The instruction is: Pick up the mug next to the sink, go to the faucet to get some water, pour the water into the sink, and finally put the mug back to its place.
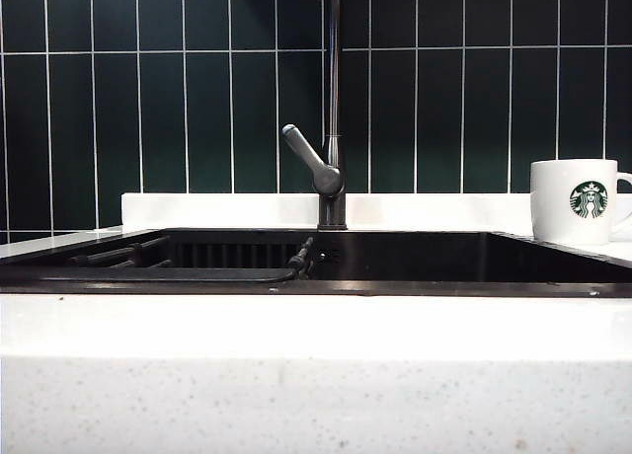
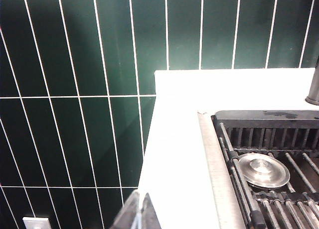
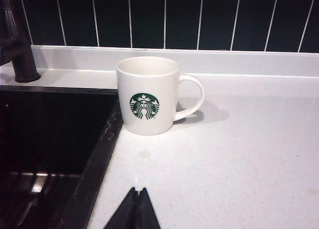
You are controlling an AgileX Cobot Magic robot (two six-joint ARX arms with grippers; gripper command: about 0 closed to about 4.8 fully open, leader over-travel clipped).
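White mug (image 3: pixel 147 96) upright beside sink (image 3: pixel 97 154)

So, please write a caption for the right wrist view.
White mug upright on the countertop beside the sink; shut right gripper nearby.

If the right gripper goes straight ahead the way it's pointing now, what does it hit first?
Most likely the mug. The right gripper, fingers shut, points across bare countertop at the mug, which stands upright beside the sink rim. Depth is unclear; a low path might meet the countertop first.

Kitchen setting: dark sink (image 1: pixel 415 262) set in a white speckled countertop (image 1: pixel 316 375), faucet (image 1: pixel 331 168) at its far edge, dark-green tiled wall (image 1: pixel 148 99) behind, mug (image 1: pixel 575 201) at right.
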